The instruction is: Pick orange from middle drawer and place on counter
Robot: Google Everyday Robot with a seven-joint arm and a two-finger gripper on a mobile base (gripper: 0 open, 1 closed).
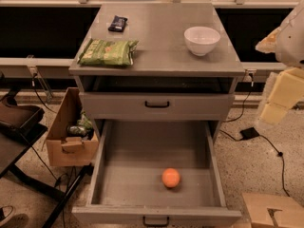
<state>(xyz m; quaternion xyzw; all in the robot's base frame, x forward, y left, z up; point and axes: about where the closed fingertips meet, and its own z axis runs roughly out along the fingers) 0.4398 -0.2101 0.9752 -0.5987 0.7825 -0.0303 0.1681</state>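
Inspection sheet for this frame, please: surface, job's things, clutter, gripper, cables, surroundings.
Surface: counter, grey, partly occupied.
Job's things: orange on the floor of the open middle drawer, near its front.
Clutter: white bowl, green snack bag and dark packet on the counter.
Gripper: gripper at the right edge, beside the cabinet, apart from the orange.
Cables: black cable on the floor, right.
Surroundings: cardboard box left of the cabinet.
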